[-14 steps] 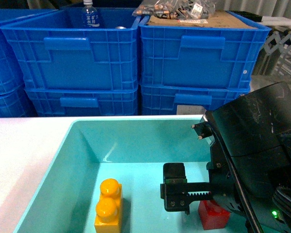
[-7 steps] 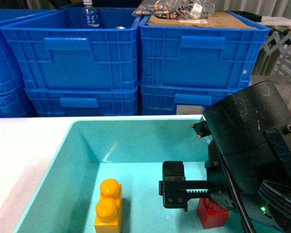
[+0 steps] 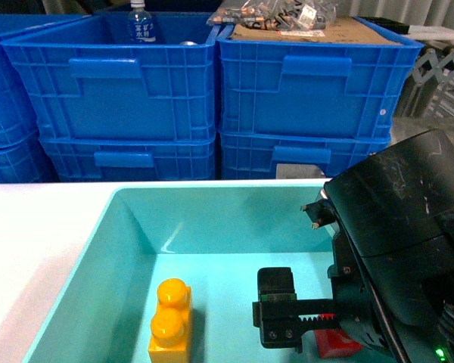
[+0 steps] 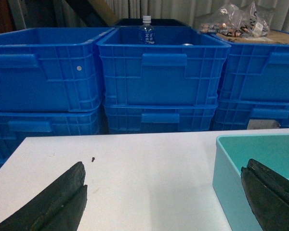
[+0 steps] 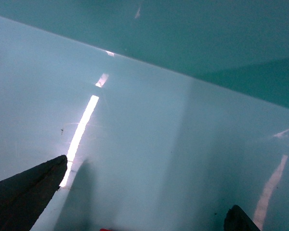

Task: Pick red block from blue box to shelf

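Observation:
The red block (image 3: 335, 342) lies on the floor of the blue box (image 3: 129, 227), near its front right, mostly hidden behind my right gripper (image 3: 304, 321). That gripper hangs low inside the box, open, with the block below its jaws. In the right wrist view the right gripper (image 5: 149, 185) has its dark fingertips (image 5: 26, 195) spread wide over the turquoise floor, and a red sliver of the block (image 5: 106, 229) shows at the bottom edge. My left gripper (image 4: 159, 197) is open over the white table, just left of the blue box (image 4: 231, 163). The shelf is partly in view at the top right of the head view.
A yellow two-stud brick (image 3: 170, 321) stands in the box's front left. Dark blue crates (image 3: 136, 91) are stacked behind the table, one holding a water bottle (image 3: 141, 24), another topped with cardboard and bags (image 3: 303, 19). A tiny dark speck (image 4: 93, 158) lies on the white table (image 4: 149, 163).
My right gripper has shifted slightly in the box and now hides more of the red block. The yellow brick has not moved.

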`<state>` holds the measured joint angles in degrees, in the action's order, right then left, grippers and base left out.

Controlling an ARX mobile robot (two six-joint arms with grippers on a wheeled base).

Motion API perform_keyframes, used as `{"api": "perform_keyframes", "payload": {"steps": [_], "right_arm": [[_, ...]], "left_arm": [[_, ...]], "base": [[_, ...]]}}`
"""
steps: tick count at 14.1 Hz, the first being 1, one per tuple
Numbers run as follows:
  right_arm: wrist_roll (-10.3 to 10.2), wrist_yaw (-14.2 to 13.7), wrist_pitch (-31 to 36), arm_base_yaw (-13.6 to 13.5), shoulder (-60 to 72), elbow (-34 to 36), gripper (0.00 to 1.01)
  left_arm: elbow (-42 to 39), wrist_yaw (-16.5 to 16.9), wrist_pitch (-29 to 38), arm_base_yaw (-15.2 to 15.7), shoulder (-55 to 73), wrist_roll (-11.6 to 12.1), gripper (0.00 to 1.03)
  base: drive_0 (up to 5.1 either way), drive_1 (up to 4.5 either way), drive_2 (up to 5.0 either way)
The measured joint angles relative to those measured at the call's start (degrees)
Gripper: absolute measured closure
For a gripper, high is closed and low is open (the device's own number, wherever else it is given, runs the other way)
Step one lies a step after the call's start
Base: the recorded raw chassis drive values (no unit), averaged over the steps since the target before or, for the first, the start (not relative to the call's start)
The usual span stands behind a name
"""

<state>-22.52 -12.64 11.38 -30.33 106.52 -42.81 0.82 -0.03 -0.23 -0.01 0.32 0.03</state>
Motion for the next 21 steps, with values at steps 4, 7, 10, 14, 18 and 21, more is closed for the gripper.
{"api": "perform_keyframes", "payload": {"steps": [4,7,10,14,18,21], "right_arm": [[1.8,-1.0,1.6,1.3,-0.6,1.5,0.03],[-0.4,1.4,-3.2,1.5,-1.0,0.2,0.03],[-1.6,1.4,-4.5,1.5,-1.4,-0.2,0.03],[-1.7,0.5,-6.0,1.0,-2.9,-0.2,0.03],[-1.8,-0.5,-5.2,-0.1,-2.8,0.1,0.03],[-1.4,-2.0,-3.8,-0.4,-0.7,0.2,0.03]], "left_arm": [[0.0,0.0,0.0,0.0,0.0,0.0,0.05],[0.0,0.0,0.0,0.0,0.0,0.0,0.05],[0.0,0.0,0.0,0.0,0.0,0.0,0.05],[0.0,0.0,0.0,0.0,0.0,0.0,0.05],[0.0,0.0,0.0,0.0,0.0,0.0,0.05],[0.0,0.0,0.0,0.0,0.0,0.0,0.05]], "base": [[0.0,0.0,0.0],[0.0,0.0,0.0],[0.0,0.0,0.0],[0.0,0.0,0.0],[0.0,0.0,0.0],[0.0,0.0,0.0]]}}
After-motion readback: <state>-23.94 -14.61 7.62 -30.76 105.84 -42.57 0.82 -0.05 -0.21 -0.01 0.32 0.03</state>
